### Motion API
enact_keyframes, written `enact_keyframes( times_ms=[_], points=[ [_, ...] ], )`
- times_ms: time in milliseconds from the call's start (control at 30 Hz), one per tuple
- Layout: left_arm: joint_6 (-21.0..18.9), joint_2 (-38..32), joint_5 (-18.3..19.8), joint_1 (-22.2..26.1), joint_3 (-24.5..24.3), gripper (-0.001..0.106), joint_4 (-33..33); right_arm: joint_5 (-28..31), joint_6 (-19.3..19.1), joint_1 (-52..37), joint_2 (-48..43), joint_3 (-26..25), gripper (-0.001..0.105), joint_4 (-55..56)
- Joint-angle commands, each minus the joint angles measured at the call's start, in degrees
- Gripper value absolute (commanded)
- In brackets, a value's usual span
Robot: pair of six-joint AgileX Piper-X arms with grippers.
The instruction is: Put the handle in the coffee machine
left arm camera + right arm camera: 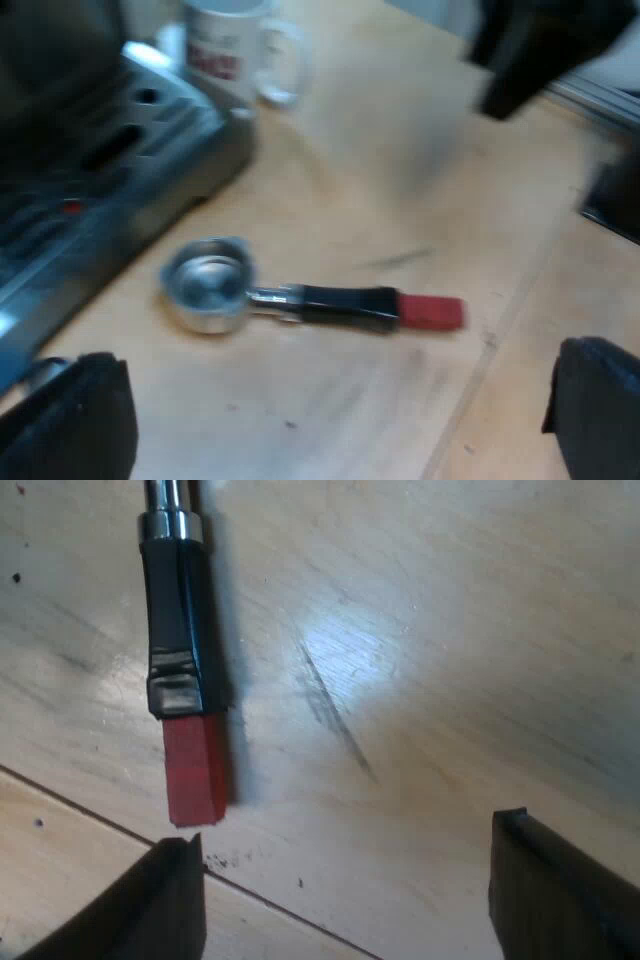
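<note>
The metal holder [207,285] lies flat on the wooden table [400,180], its basket facing up close to the espresso machine's drip tray [110,170]. Its dark handle [345,305] ends in red [432,312] and points away from the machine. My left gripper [335,420] hovers above it, open, with nothing between its fingers [70,420]. My right gripper [350,900] is open low over the table, one finger [170,900] just short of the red end [195,765] of the handle [178,630]. Its dark arm [540,50] shows beyond the holder.
A white mug [235,50] with red print stands beside the machine's corner. A seam in the tabletop [100,825] runs just past the red end. A dark scuff [335,715] marks the wood.
</note>
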Motion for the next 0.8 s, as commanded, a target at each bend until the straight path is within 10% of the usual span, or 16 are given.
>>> enact_keyframes(
  times_ms=[33, 467, 800],
  points=[
    [0.3, 0.0, 1.0, -2.4, 1.0, 0.085, -0.5, 0.4, 2.7, 2.2, 2.3, -0.5, 0.062, -1.5],
    [1.7, 0.2, 1.0, -6.8, 6.2, 0.085, -2.3, 0.8, 13.7, 6.6, 8.0, 7.4, 0.060, -9.7],
    [1.8, 0.2, 1.0, -6.8, 6.2, 0.085, -5.0, -2.7, 14.9, 6.6, 8.0, 16.8, 0.000, -19.5]
  ],
)
